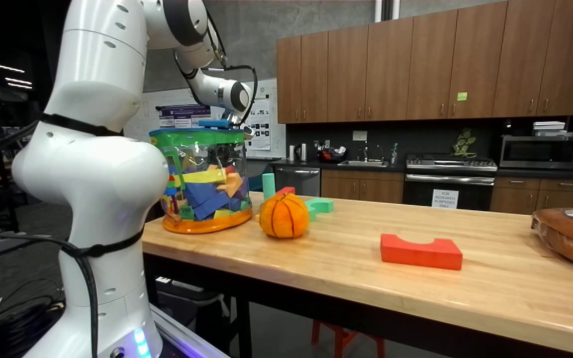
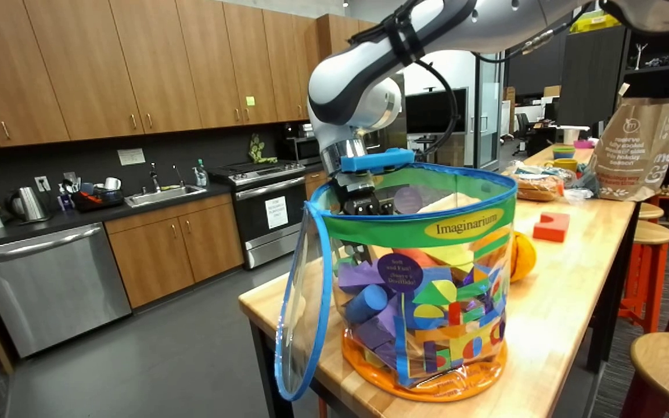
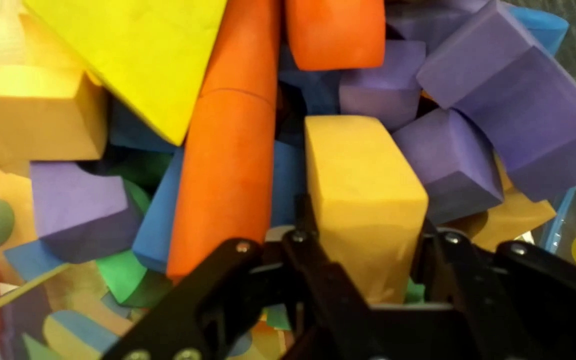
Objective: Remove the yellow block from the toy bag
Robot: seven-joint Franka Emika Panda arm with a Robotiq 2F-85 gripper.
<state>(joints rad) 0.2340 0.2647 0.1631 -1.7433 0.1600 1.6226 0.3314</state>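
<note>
The toy bag (image 1: 207,224) is a clear drum with a green rim and orange base, full of colourful blocks; it also shows in an exterior view (image 2: 381,228). My gripper (image 3: 365,222) points down inside the bag, its fingers against both sides of a yellow block (image 3: 363,172). In the wrist view the block stands between the fingers, its lower part shaded. In an exterior view the gripper (image 2: 360,249) is below the rim, partly behind the green band. A brighter yellow wedge (image 3: 143,55) lies among the blocks. I cannot tell whether the held block touches those beneath.
The bag's clear lid (image 2: 283,348) hangs open at its side. An orange toy pumpkin (image 1: 284,215) stands close to the bag. Behind it are a green cylinder (image 1: 268,185) and a green arch (image 1: 320,205). A red arch block (image 1: 421,252) and wrapped bread (image 1: 570,233) lie further along the table.
</note>
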